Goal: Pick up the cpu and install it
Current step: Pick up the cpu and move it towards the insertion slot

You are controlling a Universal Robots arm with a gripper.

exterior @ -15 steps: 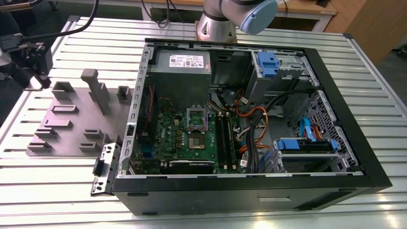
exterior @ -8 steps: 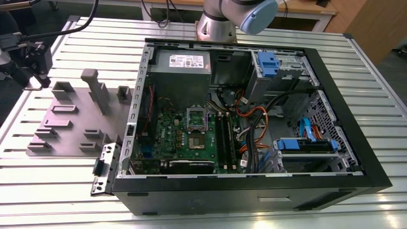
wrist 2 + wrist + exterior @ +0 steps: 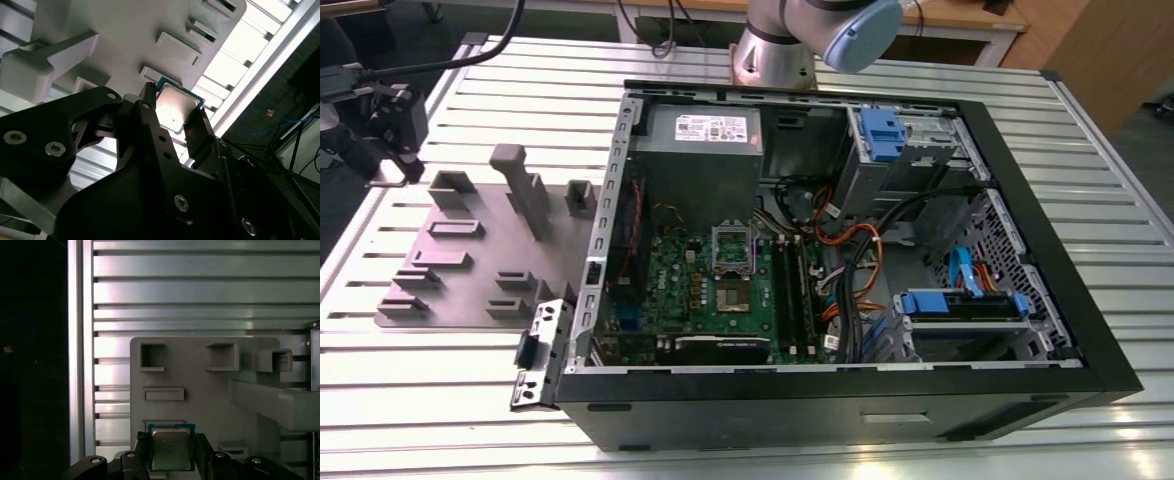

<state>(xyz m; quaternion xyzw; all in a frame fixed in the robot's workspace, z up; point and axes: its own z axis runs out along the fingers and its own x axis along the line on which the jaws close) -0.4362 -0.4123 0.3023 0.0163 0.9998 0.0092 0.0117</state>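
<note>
Closest in the second wrist view, my hand (image 3: pixel 173 109) grips the cpu (image 3: pixel 177 102), black fingers (image 3: pixel 150 116) pressed on two opposite edges, over the grey holder plate (image 3: pixel 125 30). In the first wrist view the cpu (image 3: pixel 170 450) sits clamped above the holder plate (image 3: pixel 200 385) on the slatted tabletop (image 3: pixel 200 290). In the exterior view the holder plate (image 3: pixel 474 275) lies at nine o'clock of the open computer case (image 3: pixel 854 410).

The gripper (image 3: pixel 172 111) clamps its 2 fingers (image 3: pixel 201 132) on the cpu (image 3: pixel 171 449).

The exterior view looks down from afar onto the counter (image 3: pixel 454 400) and grey fixture plate (image 3: pixel 467 255), which both wrist views share from close behind the hand (image 3: pixel 171 445) gripping the cpu (image 3: pixel 170 456).
</note>
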